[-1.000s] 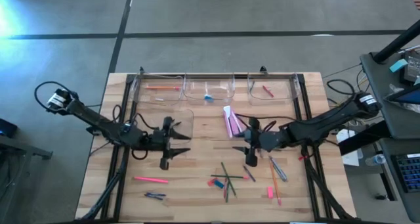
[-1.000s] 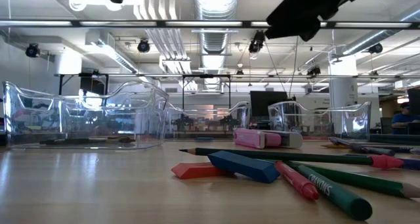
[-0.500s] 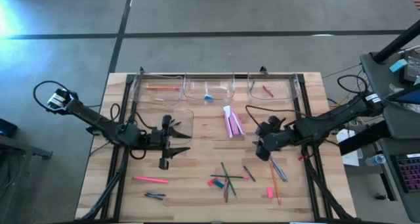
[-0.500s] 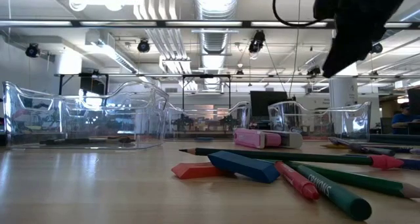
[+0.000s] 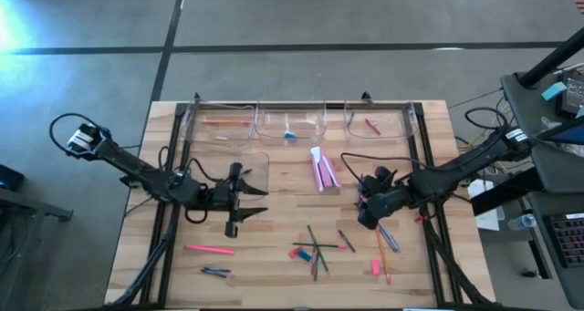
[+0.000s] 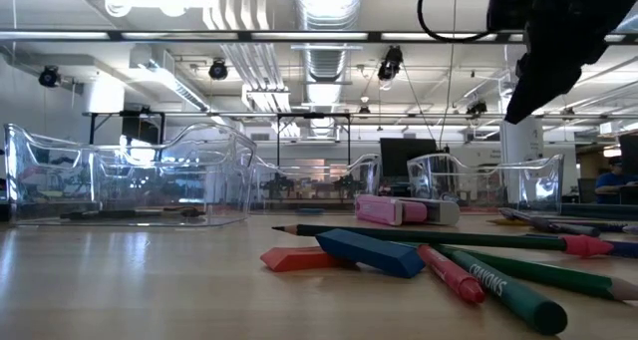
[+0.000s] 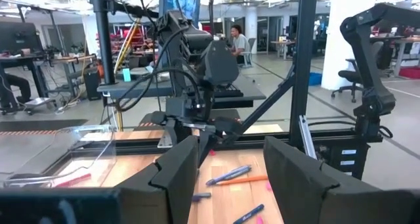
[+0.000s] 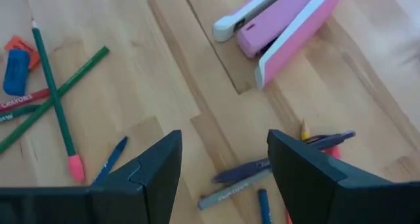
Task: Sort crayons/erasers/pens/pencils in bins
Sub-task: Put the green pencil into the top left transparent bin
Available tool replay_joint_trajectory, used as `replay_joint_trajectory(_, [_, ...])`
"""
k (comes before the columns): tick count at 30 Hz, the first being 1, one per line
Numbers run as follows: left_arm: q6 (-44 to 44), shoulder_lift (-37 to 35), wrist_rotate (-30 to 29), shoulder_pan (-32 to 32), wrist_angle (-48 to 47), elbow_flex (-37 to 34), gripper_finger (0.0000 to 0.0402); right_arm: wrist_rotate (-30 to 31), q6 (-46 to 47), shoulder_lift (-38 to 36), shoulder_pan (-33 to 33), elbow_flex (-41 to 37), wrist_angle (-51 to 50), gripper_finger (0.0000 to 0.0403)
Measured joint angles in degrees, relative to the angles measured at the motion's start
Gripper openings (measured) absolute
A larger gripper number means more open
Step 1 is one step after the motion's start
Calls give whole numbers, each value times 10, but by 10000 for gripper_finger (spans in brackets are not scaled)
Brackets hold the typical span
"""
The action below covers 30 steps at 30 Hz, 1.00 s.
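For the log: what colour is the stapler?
Pink with white trim; the stapler shows best in the right wrist view.

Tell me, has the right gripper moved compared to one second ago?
Yes. The right gripper moved away from the pink stapler, toward the table's right front, over the pens.

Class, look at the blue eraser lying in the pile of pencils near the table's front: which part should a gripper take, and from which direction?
Grip the blue eraser across its short width, at its middle, coming straight down from above. It leans with one end on top of an orange eraser, with a red crayon close alongside, so a sideways approach would likely knock those. The open right gripper hovers nearest.
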Motion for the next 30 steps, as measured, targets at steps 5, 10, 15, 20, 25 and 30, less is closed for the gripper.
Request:
replay_joint_trajectory(5, [-2, -5, 0, -1, 1, 0, 162, 4, -5, 0, 0, 10, 11, 215])
replay_joint_trajectory(10, [-2, -5, 1, -3, -1, -6, 162, 5, -7, 10, 0, 7, 47, 215])
replay_joint_trajectory(15, [27, -15, 0, -3, 0, -4, 162, 4, -36, 16, 0, 9, 44, 215])
replay_joint_trajectory(20, [29, -36, -3, -3, 5, 9, 162, 38, -96, 10, -1, 36, 71, 215])
replay_joint_trajectory(25, [29, -32, -17, -3, 2, 10, 162, 84, -170, 14, 0, 31, 160, 215])
replay_joint_trajectory(30, [25, -13, -17, -3, 7, 10, 162, 125, -217, 32, -5, 14, 217, 215])
